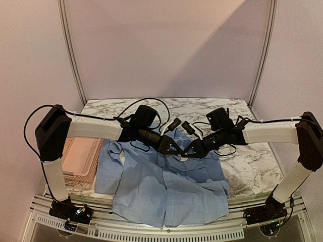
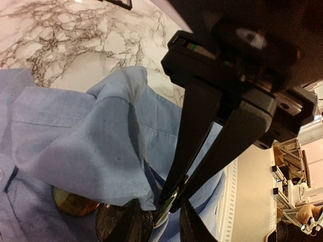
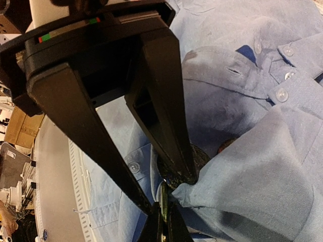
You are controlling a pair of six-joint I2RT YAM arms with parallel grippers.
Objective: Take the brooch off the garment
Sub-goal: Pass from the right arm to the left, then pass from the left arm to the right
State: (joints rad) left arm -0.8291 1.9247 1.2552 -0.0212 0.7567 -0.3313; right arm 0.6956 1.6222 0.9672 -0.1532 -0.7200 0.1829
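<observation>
The garment (image 1: 161, 186), a light blue buttoned shirt, lies spread on the marble table, and both arms meet over its collar. The brooch (image 3: 204, 156) is a dark glittery round piece partly under a fabric fold, also seen low in the left wrist view (image 2: 108, 224). My left gripper (image 2: 174, 197) is closing on the brooch's thin metallic rim. That rim shows edge-on in the right wrist view, at the bottom. My right gripper (image 3: 169, 191) is shut on that rim. From above, both grippers (image 1: 177, 149) (image 1: 193, 150) hide most of the brooch.
A pink plastic basket (image 1: 81, 156) sits on the table left of the shirt. Black cables (image 1: 151, 103) loop over the marble table (image 1: 252, 161) behind the arms. A slotted metal rail (image 1: 166, 232) runs along the near edge under the shirt hem.
</observation>
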